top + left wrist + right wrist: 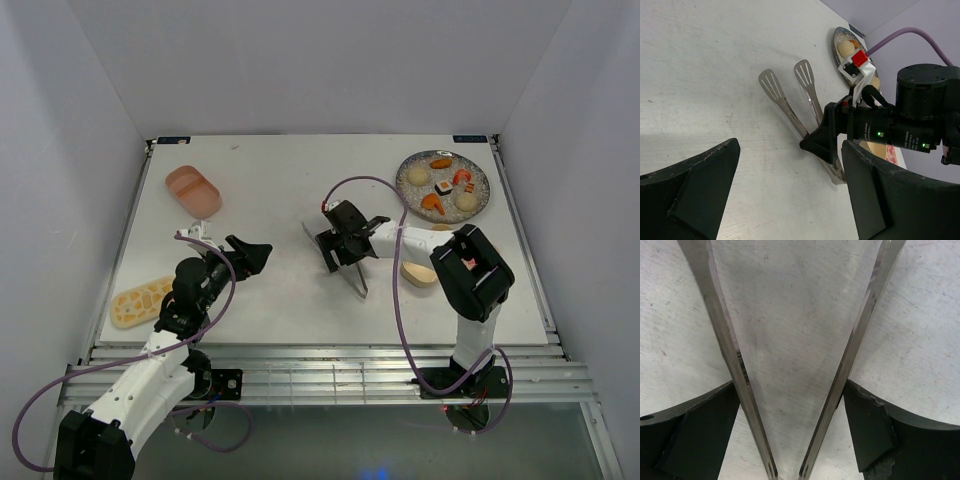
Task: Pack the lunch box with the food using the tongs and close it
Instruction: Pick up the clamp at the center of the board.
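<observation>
Closest to you, low in the top view, your two arms are bolted at the near edge of the table [280,300]: the left arm [150,370] near-left of the tongs [788,111], the right arm [470,280] near-right of them. A yellow pebble-patterned lid [141,300] lies flat well to the near-left of the tongs, just beside the left arm. The left jaws hang over bare table left of the tongs, near them but apart, spread wide and gripping nothing. Just right of the tongs, a tan piece [420,273] of the lunch box lies partly hidden by the right arm; you cannot tell whether it is a tray or a lid.

The tongs lie near the middle of the table, arms spread, hinge end toward you and slotted tips pointing away to the left. The right jaws straddle them close to the hinge end and stand wide. In the right wrist view each of the fingers [700,430] lies against the outer side of one tong arm, but they are still open and do not pinch the tongs.

Farther off, well to the far-left of the tongs, the pink tray [193,190] sits open side up, its two compartments showing. Far-right of the tongs, the plate [483,190] carries the food [444,187]: two white rice balls, three orange-topped pieces and a dark-wrapped roll in the middle.
</observation>
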Motion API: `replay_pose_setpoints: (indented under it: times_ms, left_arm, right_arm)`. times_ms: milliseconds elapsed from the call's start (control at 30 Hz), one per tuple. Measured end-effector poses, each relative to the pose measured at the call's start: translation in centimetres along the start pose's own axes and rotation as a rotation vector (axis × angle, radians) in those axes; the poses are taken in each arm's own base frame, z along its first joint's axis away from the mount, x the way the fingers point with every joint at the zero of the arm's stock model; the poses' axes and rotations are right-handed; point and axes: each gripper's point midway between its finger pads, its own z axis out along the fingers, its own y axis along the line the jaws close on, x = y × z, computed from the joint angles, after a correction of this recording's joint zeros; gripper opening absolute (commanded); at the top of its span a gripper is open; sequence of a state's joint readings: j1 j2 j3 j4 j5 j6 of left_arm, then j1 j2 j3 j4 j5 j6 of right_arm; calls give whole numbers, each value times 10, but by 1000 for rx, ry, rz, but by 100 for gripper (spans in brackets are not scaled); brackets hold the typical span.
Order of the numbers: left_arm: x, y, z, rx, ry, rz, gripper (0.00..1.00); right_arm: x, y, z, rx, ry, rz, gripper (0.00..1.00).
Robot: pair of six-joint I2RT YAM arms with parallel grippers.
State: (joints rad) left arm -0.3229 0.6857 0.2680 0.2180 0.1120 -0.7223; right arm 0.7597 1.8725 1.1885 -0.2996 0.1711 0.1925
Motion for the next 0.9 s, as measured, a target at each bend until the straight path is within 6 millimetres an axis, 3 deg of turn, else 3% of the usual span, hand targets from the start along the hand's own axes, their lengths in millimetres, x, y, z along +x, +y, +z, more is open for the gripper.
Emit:
replay_pose_setpoints:
  times_ms: [533, 900]
  left_arm:
    - [0, -1, 0, 2, -1, 0, 93]
    - [-1, -1, 0, 3, -3, 0, 93]
  right_arm:
    - [7, 5, -5, 28, 12, 7, 86]
    - [10, 6, -7, 26, 13, 7, 71]
